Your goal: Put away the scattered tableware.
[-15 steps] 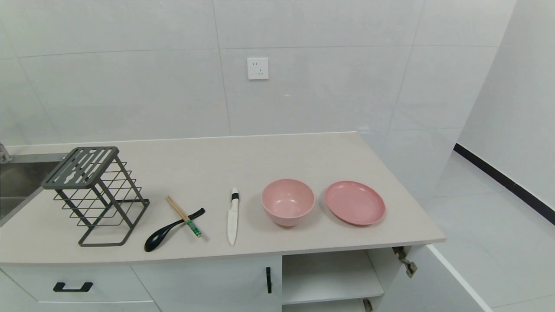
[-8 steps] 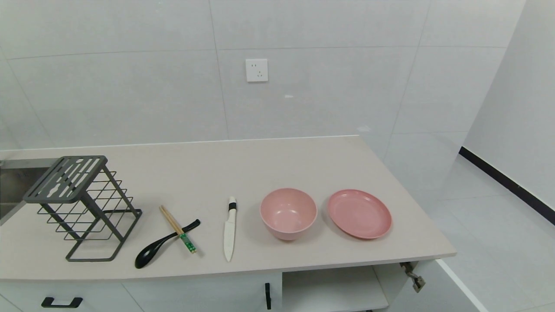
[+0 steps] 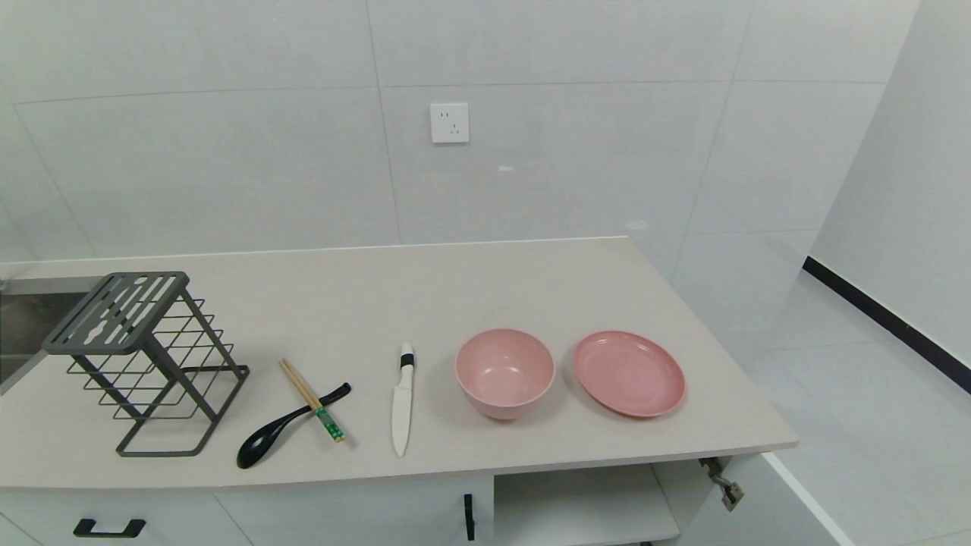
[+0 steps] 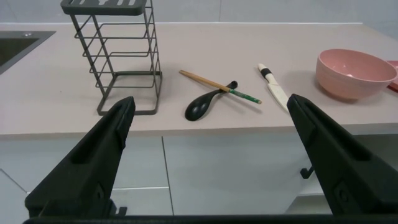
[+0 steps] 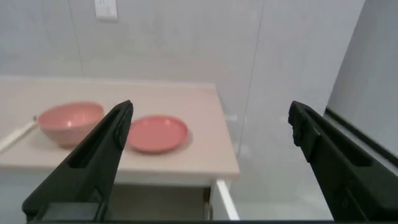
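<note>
On the beige counter lie, from left to right, a black spoon crossed by a pair of wooden chopsticks, a white knife, a pink bowl and a pink plate. A dark wire rack stands at the counter's left. My left gripper is open, held above counter height in front of the counter, facing the spoon, chopsticks, knife and rack. My right gripper is open, back from the counter, facing the bowl and plate.
A sink sits at the far left of the counter. Below the counter's right end a cabinet door hangs open over a bare shelf. A drawer with a black handle is at the lower left. Tiled wall stands behind; floor lies to the right.
The head camera shifted between one second ago and half a second ago, so the whole counter sits lower in the picture. The tableware itself has not moved.
</note>
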You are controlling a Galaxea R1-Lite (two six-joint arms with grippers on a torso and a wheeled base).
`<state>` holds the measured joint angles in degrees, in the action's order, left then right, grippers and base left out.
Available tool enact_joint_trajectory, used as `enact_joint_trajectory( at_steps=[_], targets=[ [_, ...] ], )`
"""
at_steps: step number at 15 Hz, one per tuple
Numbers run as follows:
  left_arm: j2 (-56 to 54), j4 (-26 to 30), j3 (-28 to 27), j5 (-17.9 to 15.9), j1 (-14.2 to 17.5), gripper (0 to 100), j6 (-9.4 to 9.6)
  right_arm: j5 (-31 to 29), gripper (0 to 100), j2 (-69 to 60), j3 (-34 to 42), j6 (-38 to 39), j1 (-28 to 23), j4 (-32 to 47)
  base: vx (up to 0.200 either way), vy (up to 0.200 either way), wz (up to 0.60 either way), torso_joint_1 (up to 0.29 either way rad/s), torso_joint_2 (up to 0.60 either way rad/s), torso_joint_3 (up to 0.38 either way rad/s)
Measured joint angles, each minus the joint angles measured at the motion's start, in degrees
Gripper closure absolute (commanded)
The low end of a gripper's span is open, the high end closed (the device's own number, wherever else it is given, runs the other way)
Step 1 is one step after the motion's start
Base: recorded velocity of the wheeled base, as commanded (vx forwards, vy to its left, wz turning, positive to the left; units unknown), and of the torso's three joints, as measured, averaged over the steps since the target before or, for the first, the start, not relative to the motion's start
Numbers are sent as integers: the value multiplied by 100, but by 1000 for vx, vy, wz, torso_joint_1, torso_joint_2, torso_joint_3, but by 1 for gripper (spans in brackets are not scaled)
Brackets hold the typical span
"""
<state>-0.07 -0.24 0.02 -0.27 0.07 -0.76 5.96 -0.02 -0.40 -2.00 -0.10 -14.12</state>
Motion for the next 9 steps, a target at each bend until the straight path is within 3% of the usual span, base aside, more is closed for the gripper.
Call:
enact_joint_trajectory(
  at_steps=[5, 9],
  targets=[
    [0, 0, -2, 2, 0, 0, 5, 1541, 0, 589, -697, 100, 113, 1218, 0, 0, 0, 0, 0, 0],
    [0, 6, -2, -28, 0, 0, 78, 2015, 0, 2409, -1228, 72, 210, 1045, 0, 0, 0, 0, 0, 0]
  ],
)
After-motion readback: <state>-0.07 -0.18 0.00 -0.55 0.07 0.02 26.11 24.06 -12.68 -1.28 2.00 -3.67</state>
